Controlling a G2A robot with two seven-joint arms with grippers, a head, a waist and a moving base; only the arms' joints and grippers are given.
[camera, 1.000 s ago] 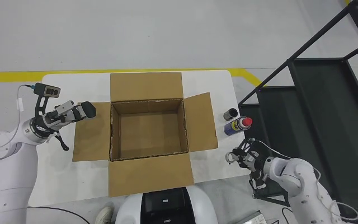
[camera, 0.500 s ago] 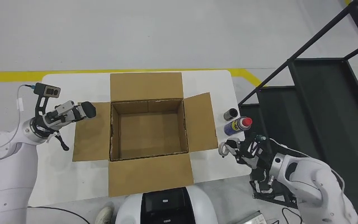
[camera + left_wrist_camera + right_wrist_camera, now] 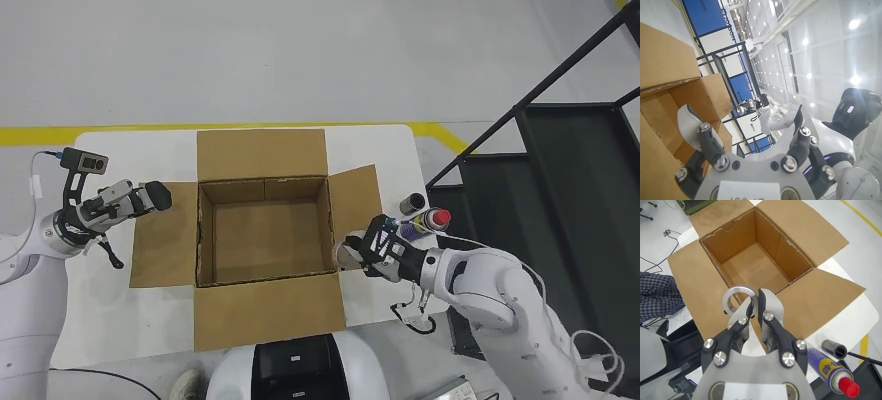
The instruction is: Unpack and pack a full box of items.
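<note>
The box [image 3: 204, 235] sits open in the middle of the table [image 3: 150, 145], all four flaps folded out flat. Its inside is bare cardboard down to the floor, as the right wrist view shows past the torn rim [image 3: 768, 237].

The right gripper [image 3: 358, 250] hangs over the right flap, just beside the box's right wall and near the corner closest to the robot. Its fingers [image 3: 772, 302] are clamped together on a ring [image 3: 725, 300] (a flat metal one with a wide hole). One finger passes through the hole and the other presses on the outside of the band. The ring [image 3: 346, 252] is held off the cardboard, with its far edge over the rim of the box. From the left wrist view the ring [image 3: 739, 110] shows far off, beyond the box [image 3: 677, 91].

The left gripper [image 3: 158, 196] is on the other side, above the outer edge of the left flap and well apart from the opening. Its fingers [image 3: 689, 117] stand wide apart with nothing between them, and the gripper [image 3: 743, 111] points across the box towards the other arm.

On the table's right edge, past the right flap, a can [image 3: 425, 220] stands upright with its red cap on top. A short metal cylinder [image 3: 411, 204] stands just beside it, on the side away from the robot. The right wrist view shows the can [image 3: 827, 370] and the cylinder [image 3: 833, 349] close together, though I cannot tell whether they touch
</note>
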